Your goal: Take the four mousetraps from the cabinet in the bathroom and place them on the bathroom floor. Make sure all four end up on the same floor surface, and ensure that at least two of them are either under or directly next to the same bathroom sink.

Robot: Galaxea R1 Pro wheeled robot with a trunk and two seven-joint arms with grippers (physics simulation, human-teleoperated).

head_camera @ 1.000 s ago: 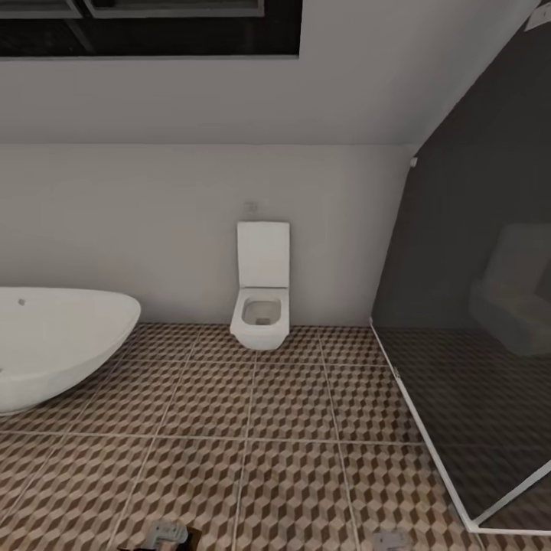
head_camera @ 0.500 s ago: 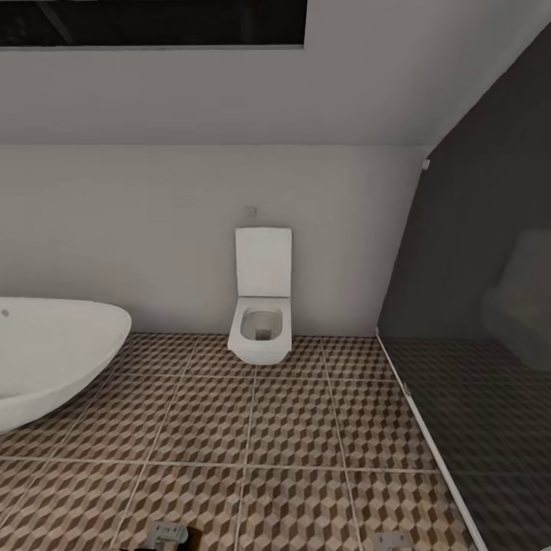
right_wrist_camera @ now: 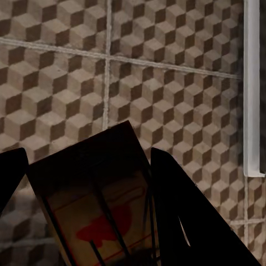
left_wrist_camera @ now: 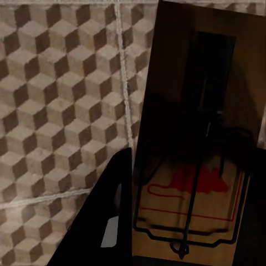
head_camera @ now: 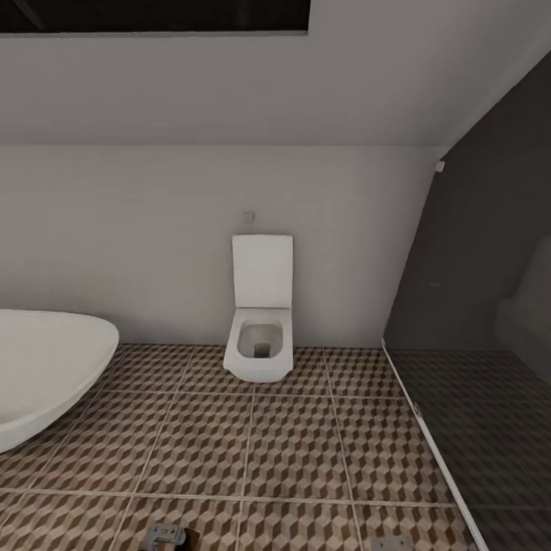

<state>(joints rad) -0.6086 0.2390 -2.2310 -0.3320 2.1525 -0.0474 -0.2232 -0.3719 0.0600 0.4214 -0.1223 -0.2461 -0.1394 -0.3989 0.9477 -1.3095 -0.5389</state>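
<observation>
Wooden mousetrap point(left_wrist_camera: 194, 149) clenched in your left gripper point(left_wrist_camera: 183, 221), another mousetrap point(right_wrist_camera: 97, 199) in your right gripper point(right_wrist_camera: 88, 205); toilet point(head_camera: 260, 348) mid-frame, no sink, so dropping here misses it.

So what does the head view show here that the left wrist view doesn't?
The head view has the white square toilet against the back wall, the rounded end of the bathtub and the dark glass shower screen. The left wrist view has a mousetrap, with a red mark and a wire bar, close beside a dark finger of the left gripper, which appears to hold it. Both share the cube-pattern bathroom floor, with its pale grout lines.
</observation>
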